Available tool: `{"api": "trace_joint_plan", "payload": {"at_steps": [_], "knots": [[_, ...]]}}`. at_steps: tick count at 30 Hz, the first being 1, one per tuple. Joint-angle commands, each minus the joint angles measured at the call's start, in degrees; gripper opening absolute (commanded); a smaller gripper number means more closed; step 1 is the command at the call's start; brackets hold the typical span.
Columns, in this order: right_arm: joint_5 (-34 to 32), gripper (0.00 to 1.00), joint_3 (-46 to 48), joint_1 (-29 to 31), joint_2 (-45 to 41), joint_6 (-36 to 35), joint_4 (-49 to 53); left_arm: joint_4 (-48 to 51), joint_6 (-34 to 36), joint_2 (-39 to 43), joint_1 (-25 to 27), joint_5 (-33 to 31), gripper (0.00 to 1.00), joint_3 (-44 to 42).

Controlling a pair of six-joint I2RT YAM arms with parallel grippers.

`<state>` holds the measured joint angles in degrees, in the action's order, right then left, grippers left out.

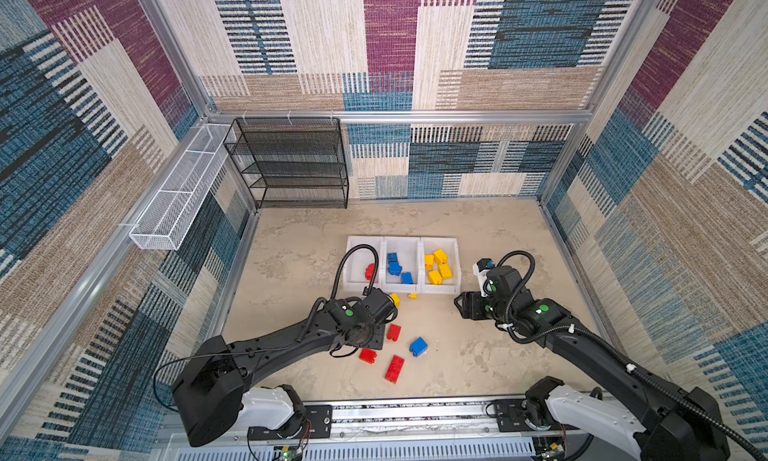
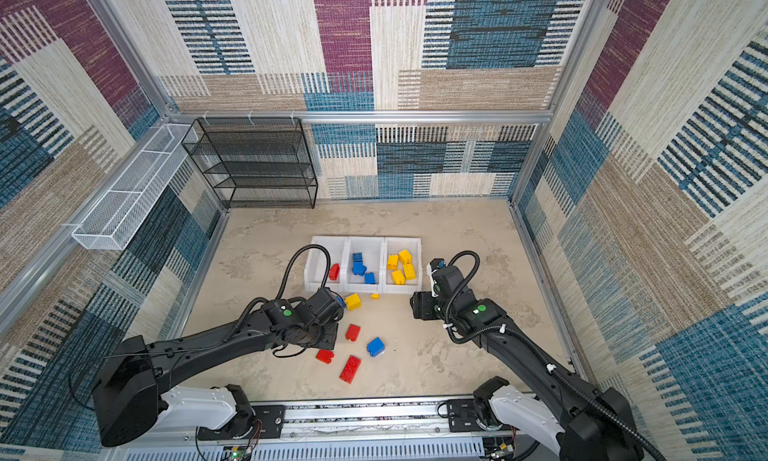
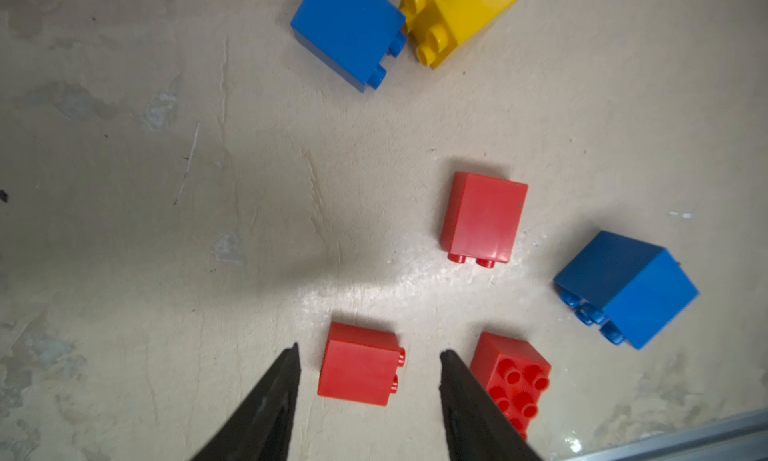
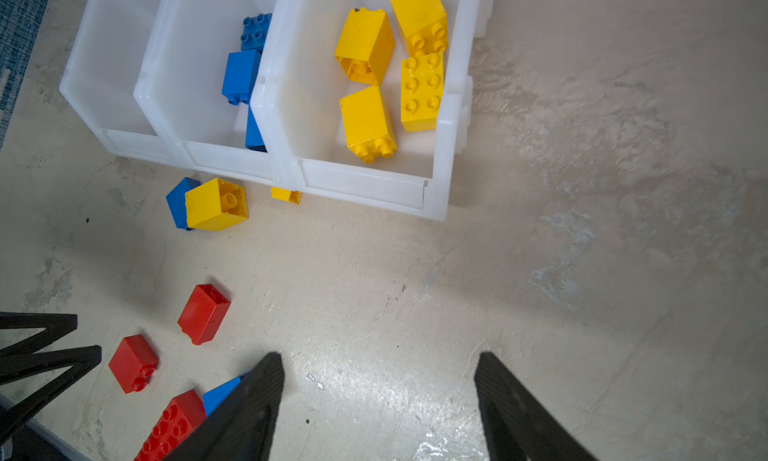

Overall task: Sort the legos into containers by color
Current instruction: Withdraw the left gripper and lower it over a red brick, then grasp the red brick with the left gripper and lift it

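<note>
The left arm (image 1: 266, 346) and right arm (image 1: 602, 355) are matte black with white shoulder housings (image 1: 266, 407). Behind the left pincer (image 3: 369, 350) and right pincer (image 4: 379, 355) sit green dot stickers (image 1: 349, 312) and looping ribbed black cables (image 1: 357, 251). The fingers (image 3: 270, 405) are black tapered wedges.

Three bins (image 1: 402, 249), fifteen legos (image 1: 418, 346)

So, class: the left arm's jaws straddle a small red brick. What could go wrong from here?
The left jaws stand open around the small red brick. The long red brick lies just beside one jaw and might get knocked as they close. The small brick also lies on its side with its studs toward a jaw, so the grip may slip.
</note>
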<state>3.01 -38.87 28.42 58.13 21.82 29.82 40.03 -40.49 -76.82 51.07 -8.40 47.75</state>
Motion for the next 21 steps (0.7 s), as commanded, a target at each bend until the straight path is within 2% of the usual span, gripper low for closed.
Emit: {"api": "trace_joint_plan", "payload": {"at_steps": [1,10,16,21], "knots": [[-0.54,0.75,-0.13,0.09,0.48,-0.31,-1.55,0.34,0.26,-0.27,0.25,-0.58,0.58,-0.86],[-3.01,0.76,-1.43,0.10,1.80,2.65,-0.83,-5.39,3.72,-0.49,0.60,5.96,0.58,-6.47],[-2.96,0.76,-2.74,0.08,3.83,2.90,-0.42,-9.86,4.19,-0.75,1.25,8.34,0.58,-8.81],[-2.86,0.76,-3.28,0.06,4.41,2.96,-0.20,-10.07,3.26,-2.28,1.42,7.89,0.58,-9.54]]}}
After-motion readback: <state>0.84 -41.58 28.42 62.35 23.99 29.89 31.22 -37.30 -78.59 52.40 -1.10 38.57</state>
